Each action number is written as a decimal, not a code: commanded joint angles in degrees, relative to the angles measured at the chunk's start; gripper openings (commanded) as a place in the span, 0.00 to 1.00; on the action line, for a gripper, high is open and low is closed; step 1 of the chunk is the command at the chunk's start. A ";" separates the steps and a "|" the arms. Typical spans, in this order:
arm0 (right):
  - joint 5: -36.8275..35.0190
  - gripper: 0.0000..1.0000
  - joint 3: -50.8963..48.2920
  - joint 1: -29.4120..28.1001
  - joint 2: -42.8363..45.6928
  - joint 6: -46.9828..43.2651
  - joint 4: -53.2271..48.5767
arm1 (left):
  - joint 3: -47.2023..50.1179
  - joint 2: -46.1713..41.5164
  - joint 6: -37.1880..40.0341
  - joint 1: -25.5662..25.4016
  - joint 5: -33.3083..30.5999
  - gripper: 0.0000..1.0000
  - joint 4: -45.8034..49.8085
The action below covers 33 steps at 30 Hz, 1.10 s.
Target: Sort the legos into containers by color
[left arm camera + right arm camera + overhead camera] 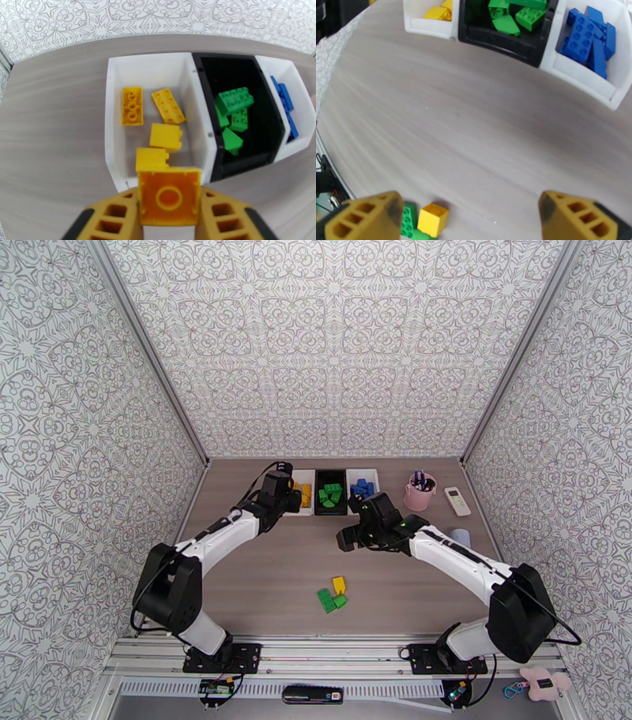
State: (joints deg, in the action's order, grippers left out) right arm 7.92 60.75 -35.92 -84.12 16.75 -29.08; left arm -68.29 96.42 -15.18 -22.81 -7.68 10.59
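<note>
Wooden table (261,587), patterned walls on 3 sides. Left arm (213,540) reaches to the left end of the bin row. Right arm (458,556) reaches toward table centre, stopping short of the bins.

3 bins stand in a row, side by side and touching, at the far edge: left white bin (114,118), black bin (260,158) in the middle, right white bin (588,85). Pink cup (419,493) with pens is just right of the row, with the white remote (457,500) right of that.

Left gripper (169,201): fingers clamped on the held yellow brick (169,193). It is square, its hollow underside faces the wrist camera, and it hangs over the near wall of the left white bin.

Right gripper (470,201): fingers wide apart, nothing between them, above bare table in front of the bins.

Sorted legos:
- 4 yellow bricks (166,137) in the left white bin, 2 long flat ones at the back and 2 blocky ones nearer the front.
- Green bricks (234,100) in the black bin, about 4, piled.
- Blue bricks (584,37) in the right white bin, piled, count unclear.

Unsorted, on the table nearer the arm bases: 1 loose yellow brick (339,584) and 2 loose green bricks (325,599), touching in 1 cluster. In the right wrist view the cluster sits at the bottom edge, beside that gripper's left fingertip.
</note>
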 commanded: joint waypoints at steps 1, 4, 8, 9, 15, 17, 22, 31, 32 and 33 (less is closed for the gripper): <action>-2.15 0.94 1.83 -0.55 -0.81 1.34 -1.58 | -5.70 5.11 0.90 1.92 3.15 0.28 0.72; -2.50 0.94 2.72 -0.87 -1.64 1.85 -1.82 | -11.57 10.34 0.31 3.64 5.04 0.28 2.41; -2.60 0.94 3.81 -0.97 -2.75 2.15 -2.29 | -18.09 16.30 0.75 4.67 7.05 0.31 4.35; -2.58 0.94 4.08 -1.12 -3.05 2.01 -2.45 | -19.08 17.67 1.00 4.83 7.81 0.32 4.57; -3.83 0.94 6.46 -2.07 -3.94 1.17 -4.69 | -22.10 19.56 2.50 5.28 9.59 0.52 3.62; -4.00 0.94 6.87 -2.57 -4.25 1.04 -5.69 | -22.02 18.87 2.33 5.41 10.22 0.59 3.24; -4.73 0.93 7.32 -4.65 -4.23 1.81 -8.86 | -18.52 14.60 3.83 5.52 11.43 0.80 1.90; -6.16 0.92 7.52 -10.23 -4.95 7.18 -19.04 | -3.49 -0.17 6.52 5.84 13.50 0.95 -0.01; -5.84 0.92 7.79 -11.09 -5.31 7.52 -19.91 | -1.60 -1.73 6.79 5.84 13.79 0.96 -0.23; -5.24 0.92 8.16 -11.63 -5.87 7.70 -20.41 | -0.21 -3.39 7.07 5.92 13.90 0.96 -0.42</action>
State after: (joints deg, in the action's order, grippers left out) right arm 3.05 66.72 -45.91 -88.40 22.02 -44.75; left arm -71.94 96.49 -10.04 -17.50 4.71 11.62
